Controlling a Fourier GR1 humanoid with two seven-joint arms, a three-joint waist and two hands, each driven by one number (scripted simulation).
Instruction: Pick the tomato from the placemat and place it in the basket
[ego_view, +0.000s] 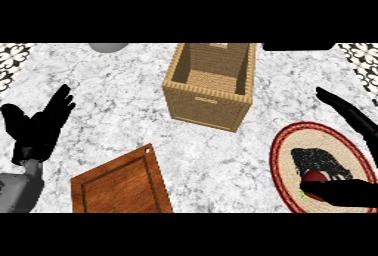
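Marble counter (111, 105) fills the view, with the basket (210, 85) at upper centre and the placemat (284, 150) at lower right. On that mat sits the tomato (315, 176) — small, round, red, a green bit at its lower left — half covered by the right hand (347, 192), whose thumb lies against it from below while the fingers stretch up the right edge, spread wide and not yet closed round it. From the tomato the basket lies up and to the left, well apart. Resting open at the left edge is the left hand (37, 127), fingers up, beside a wooden board (118, 187) at lower left — the right hand is plainly nearer.
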